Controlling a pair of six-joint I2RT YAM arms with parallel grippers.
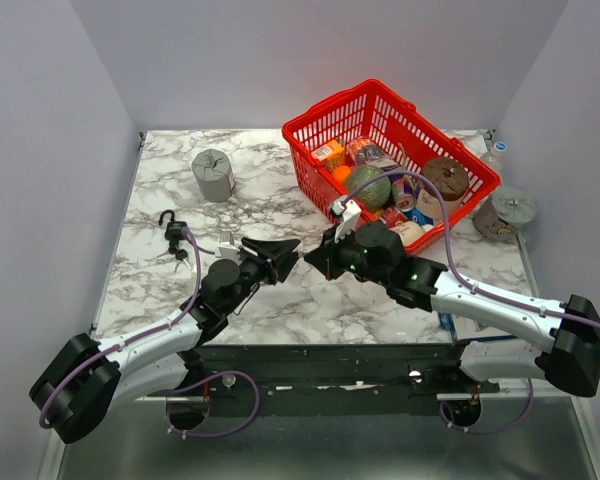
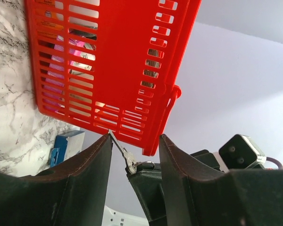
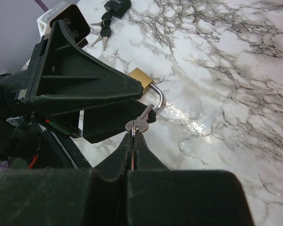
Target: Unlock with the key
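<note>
Pinching the key [image 3: 140, 123] by its head, the right tool [image 3: 133, 141] was clenched shut. The blade projected between the parted fingers of the left tool [image 2: 135, 136], which gripped nothing. Risk: the thin key could pivot or slip if those fingers struck it. The brass padlock [image 3: 140, 76] lay just beyond on the glossy marble-patterned worktop [image 3: 236, 94]. Plain pale walls enclosed the station.

Left arm [image 1: 150, 345], right arm [image 1: 500, 305] angled inward, tips nearly meeting over worktop [image 1: 270, 180] middle. Left gripper [image 2: 134, 139] jaws apart; right gripper [image 3: 135, 136] clamped on key [image 3: 140, 122].
</note>
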